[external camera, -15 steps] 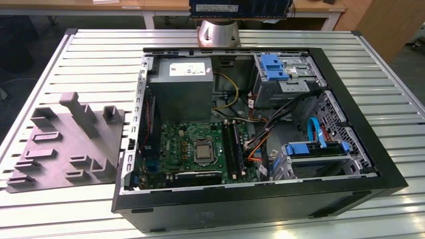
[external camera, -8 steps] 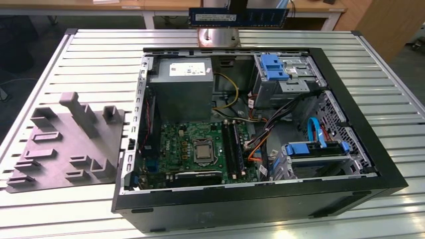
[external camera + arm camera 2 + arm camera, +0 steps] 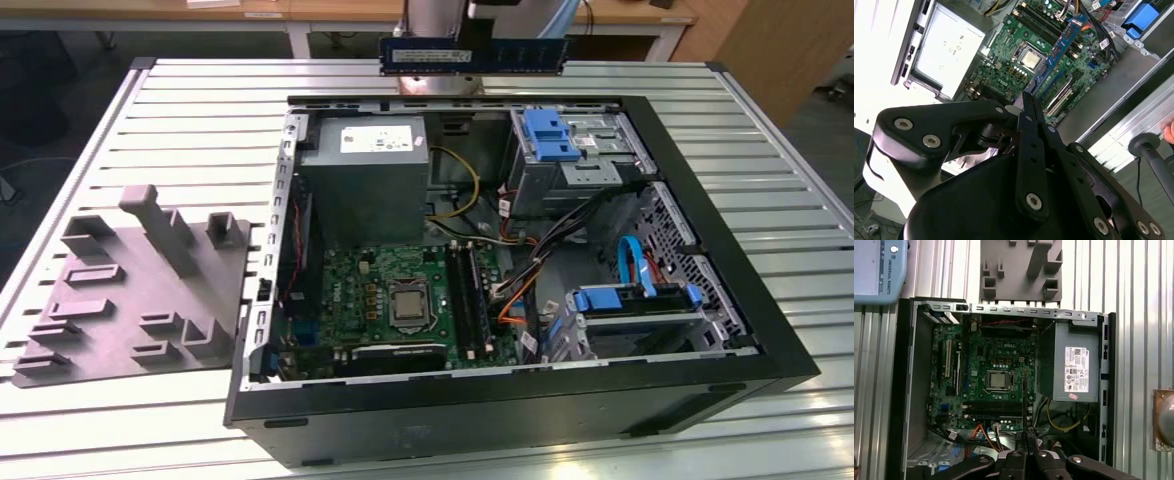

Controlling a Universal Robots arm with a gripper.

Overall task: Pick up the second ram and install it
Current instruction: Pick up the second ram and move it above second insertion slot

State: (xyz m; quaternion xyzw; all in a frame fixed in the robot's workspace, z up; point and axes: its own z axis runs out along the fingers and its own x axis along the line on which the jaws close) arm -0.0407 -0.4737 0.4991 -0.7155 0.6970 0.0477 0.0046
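Open computer case (image 3: 521, 400) nearest, lying on slatted worktop (image 3: 200, 110). Grey moulded tray (image 3: 134, 290) beside case, on the exterior view's left. Grey power supply (image 3: 363, 180) inside case, at its far end. Second ram (image 3: 474, 55) aloft above case's far rim, lying level. Pincer (image 3: 1027, 120) clenched on second ram.

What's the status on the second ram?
Gripper shut on ram. Ram aloft near the case far edge in the exterior view, not seated. Nothing seen between it and the board.
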